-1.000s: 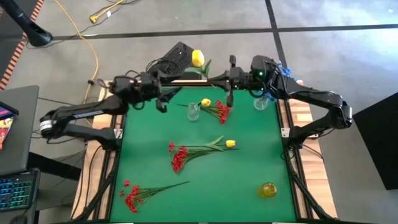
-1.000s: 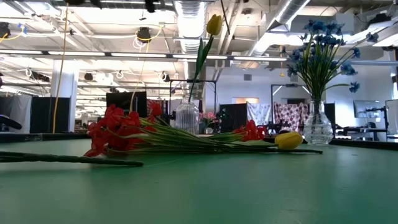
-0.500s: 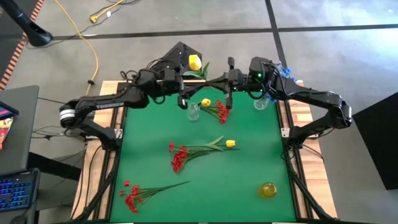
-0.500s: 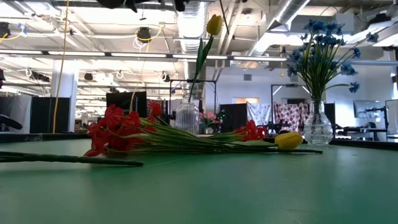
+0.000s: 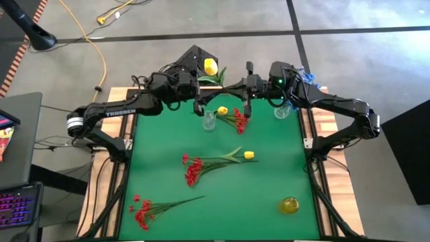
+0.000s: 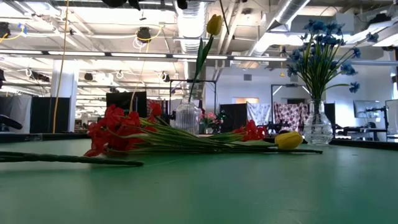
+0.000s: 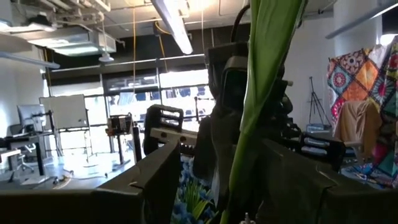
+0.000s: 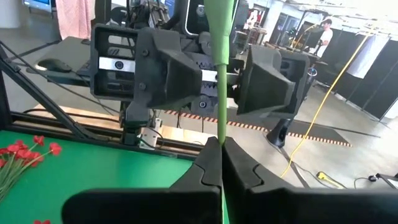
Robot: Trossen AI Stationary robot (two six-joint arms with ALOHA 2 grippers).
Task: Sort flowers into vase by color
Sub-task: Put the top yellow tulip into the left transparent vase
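Above the far edge of the green table [image 5: 269, 188], the yellow tulip [image 5: 211, 66] is held up in the air, its bud high and its thin green stem [image 8: 219, 68] running down. The right gripper [image 8: 221, 163] has its fingers pressed together on this stem, pinching it. The left gripper [image 5: 199, 107] faces it from the other side with its fingers spread, one on each side of the stem and its leaf [image 7: 264, 74], not yet closed on them. Just below, a small glass vase [image 5: 209, 121] stands with a second yellow tulip [image 5: 222, 111] in it, and beside it lies a red sprig [image 5: 238, 119]. The blue flowers [image 6: 320, 46] already stand in another glass vase [image 6: 318, 127] near the right arm. Two more red sprigs [image 5: 191, 169] and one more yellow tulip [image 5: 249, 155] lie on the table, and a round yellowish vase [image 5: 289, 205] stands at the near right corner. I judge this as a handover or a guiding of the stem toward the vase. The stem is thin and bends easily, so if the right gripper lets go before the left has closed, the tulip can slip and fall. A bent stem tip can also miss the narrow mouth and push the light vase over.
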